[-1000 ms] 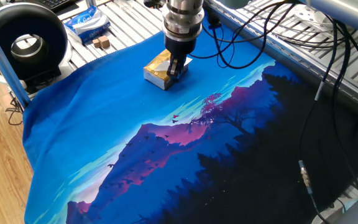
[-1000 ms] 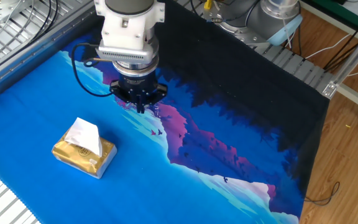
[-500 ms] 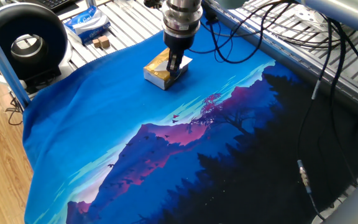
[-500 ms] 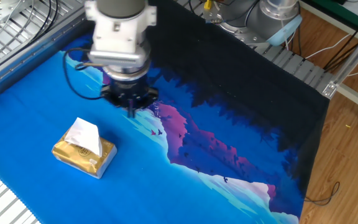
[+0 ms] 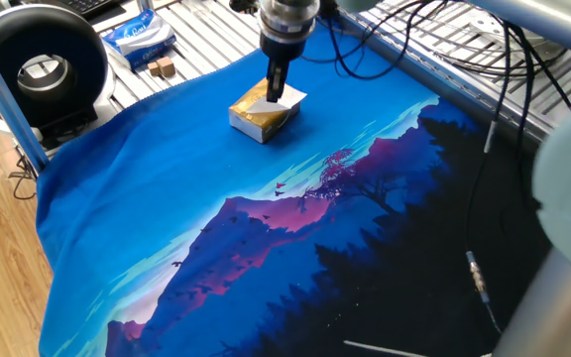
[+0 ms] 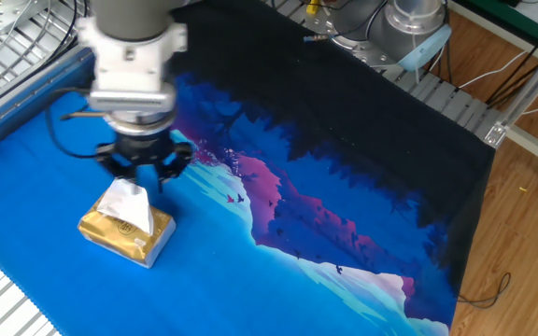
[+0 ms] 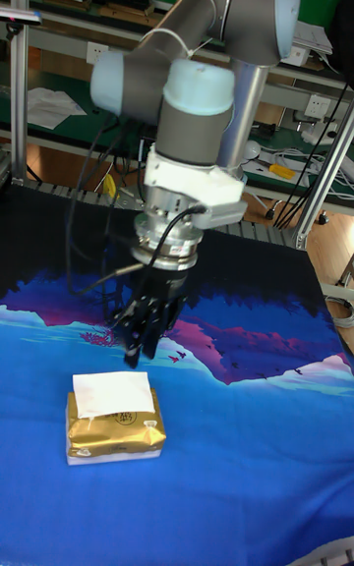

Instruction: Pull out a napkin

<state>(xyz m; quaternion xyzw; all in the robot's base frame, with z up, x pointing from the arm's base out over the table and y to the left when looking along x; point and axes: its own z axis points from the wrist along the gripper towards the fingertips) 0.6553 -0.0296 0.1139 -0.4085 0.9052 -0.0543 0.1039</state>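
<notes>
A golden-yellow tissue pack (image 5: 256,112) (image 6: 120,234) (image 7: 115,429) lies on the blue part of the printed cloth (image 5: 167,208). The white napkin (image 6: 127,203) (image 7: 111,394) (image 5: 291,99) sticks up out of the pack's top. My gripper (image 5: 278,87) (image 6: 144,183) (image 7: 135,354) hangs just above the napkin, pointing down. Its fingers are partly open, with nothing between them. I cannot tell whether the tips touch the napkin.
A blue-and-white plastic packet (image 5: 137,36) and small brown blocks (image 5: 162,68) lie on the slatted table beyond the cloth. A black round device (image 5: 43,64) stands at the far left. Cables (image 5: 404,59) trail from the arm across the table's right side.
The gripper has travelled across the cloth from beside the pack to right over the napkin. The pack and the napkin have not moved.
</notes>
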